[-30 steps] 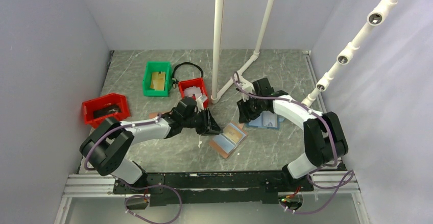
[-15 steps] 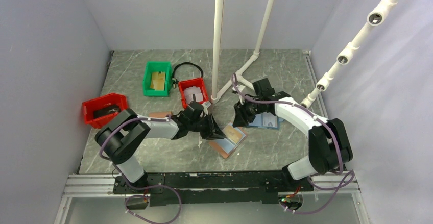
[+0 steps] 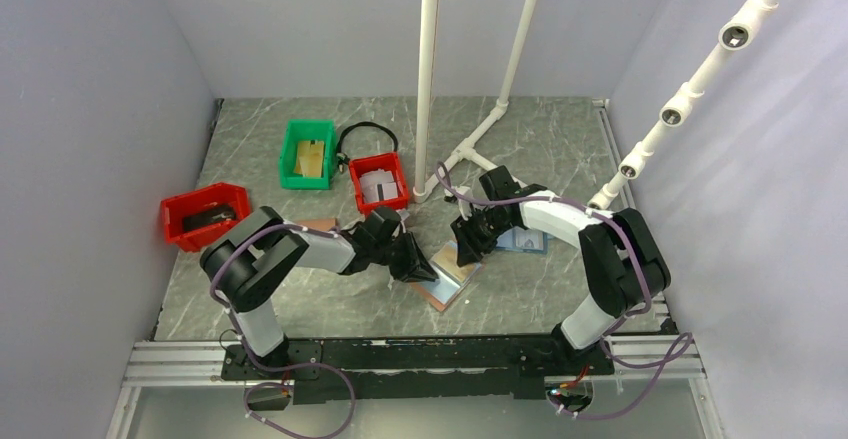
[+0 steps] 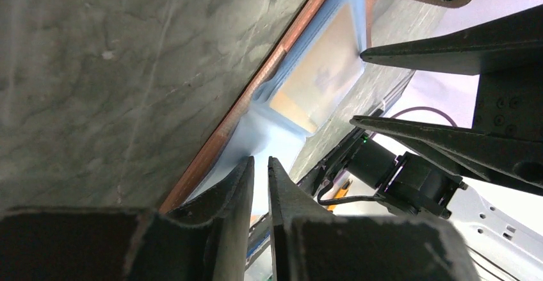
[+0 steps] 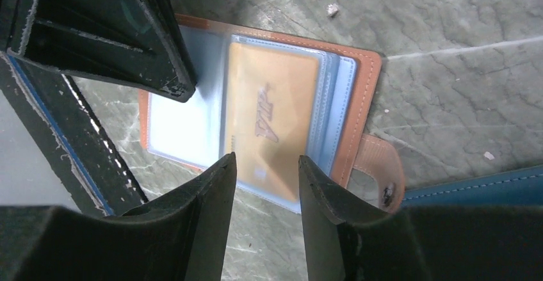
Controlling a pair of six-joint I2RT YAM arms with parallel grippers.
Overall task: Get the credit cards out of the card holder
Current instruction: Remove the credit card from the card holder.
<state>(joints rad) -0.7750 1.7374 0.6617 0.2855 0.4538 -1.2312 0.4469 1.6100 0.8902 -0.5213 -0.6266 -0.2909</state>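
Note:
The brown card holder lies open on the table, light blue inside up, snap tab to one side. A tan card marked "VIP" sits in its clear sleeve; it also shows in the left wrist view. I cannot make out any pale grey-white cards in the holder. My left gripper is shut, with its tips resting on the holder's other half. My right gripper is open, its jaws low over the near edge of the tan card and not touching it.
An all-blue holder lies just right of the brown one, under my right arm. A small red bin with pale flat things, a green bin, a larger red bin and white pipes stand behind.
My left gripper has come down onto the holder's left half. My right gripper has moved left and nearer, from the blue holder to over the brown one.

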